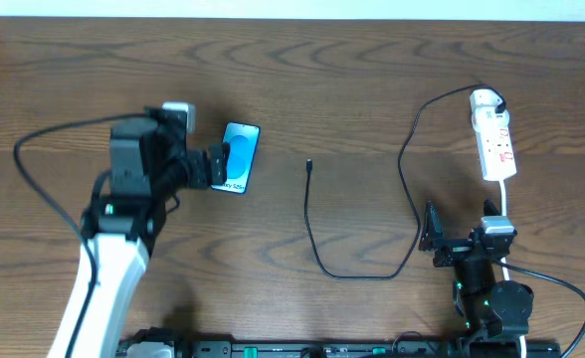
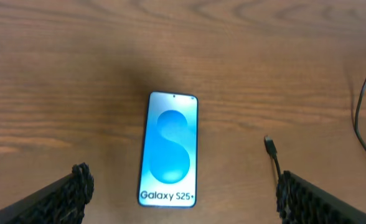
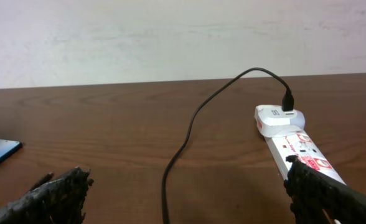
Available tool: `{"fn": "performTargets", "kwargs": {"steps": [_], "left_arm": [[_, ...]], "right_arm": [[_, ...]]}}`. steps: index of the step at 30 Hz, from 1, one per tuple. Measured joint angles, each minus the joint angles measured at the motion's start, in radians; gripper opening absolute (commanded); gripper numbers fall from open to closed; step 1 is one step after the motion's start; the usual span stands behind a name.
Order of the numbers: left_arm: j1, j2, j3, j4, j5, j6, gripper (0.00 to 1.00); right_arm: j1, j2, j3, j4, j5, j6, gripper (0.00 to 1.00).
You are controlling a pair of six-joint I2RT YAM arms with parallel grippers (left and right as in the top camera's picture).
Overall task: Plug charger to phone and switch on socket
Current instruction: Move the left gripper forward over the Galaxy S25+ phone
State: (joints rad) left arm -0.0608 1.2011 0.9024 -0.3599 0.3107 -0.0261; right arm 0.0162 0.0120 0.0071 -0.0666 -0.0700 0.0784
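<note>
We note left arm (image 1: 108, 283): white link far behind fingers (image 2: 61, 199), black boxy housing nearer them, pale grey block (image 1: 178, 112) at wrist, thin black cable (image 1: 19, 154) looping off. Right arm (image 1: 491, 298): black, small green lights, pale wrist block. Fingers black, rough-textured.

A wooden table (image 1: 372, 70) with a dark brown, streaked grain filled nearly every view. Beyond its far edge stood a plain off-white wall (image 3: 170, 37), faintly mottled, meeting the tabletop in a straight line. The light was soft and even, leaving a dull sheen on the wood
</note>
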Motion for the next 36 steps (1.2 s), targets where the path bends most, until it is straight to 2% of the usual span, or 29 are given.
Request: {"fn": "performTargets", "kwargs": {"steps": [11,19,27,36], "left_arm": [[0.0,0.278,0.32,-0.222,0.032,0.007,0.95],[-0.002,0.443,0.543,-0.436,0.033,0.079,0.95],[-0.007,0.511,0.566,-0.529,0.031,0.182,0.95],[-0.007,0.517,0.566,-0.51,0.032,0.194,0.95]], "right_arm": [[0.0,0.0,0.0,0.0,0.0,0.0,0.99],[0.0,0.0,0.0,0.0,0.0,0.0,0.99],[0.0,0.0,0.0,0.0,0.0,0.0,0.99],[0.0,0.0,0.0,0.0,0.0,0.0,0.99]]}}
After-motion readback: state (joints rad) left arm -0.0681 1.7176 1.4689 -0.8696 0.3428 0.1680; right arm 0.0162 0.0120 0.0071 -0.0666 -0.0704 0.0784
